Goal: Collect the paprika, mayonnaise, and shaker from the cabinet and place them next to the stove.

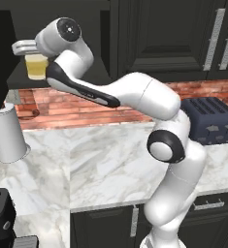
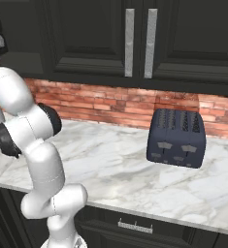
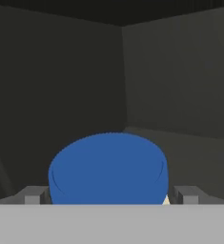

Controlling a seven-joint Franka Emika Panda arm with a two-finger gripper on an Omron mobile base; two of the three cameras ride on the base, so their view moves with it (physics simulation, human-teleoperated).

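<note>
Place: a rendered home kitchen.
Worktop (image 2: pixel 115 164): white marble, with dark drawers below its front edge.
Wall: red brick backsplash (image 2: pixel 105 104) under black cabinets (image 2: pixel 93 34) with silver bar handles.
Appliance: dark toaster (image 2: pixel 176 138) near the worktop's back edge.

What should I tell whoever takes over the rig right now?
Claw: up in the cabinet recess, one finger on each side of the mayonnaise; whether it has closed, I cannot tell.
Mayonnaise: between the fingers, at the cabinet recess, blue lid toward the hand camera.
Done: none of the three seen set down on the counter.
Left: carry the mayonnaise to the stove, then paprika and shaker.
</note>
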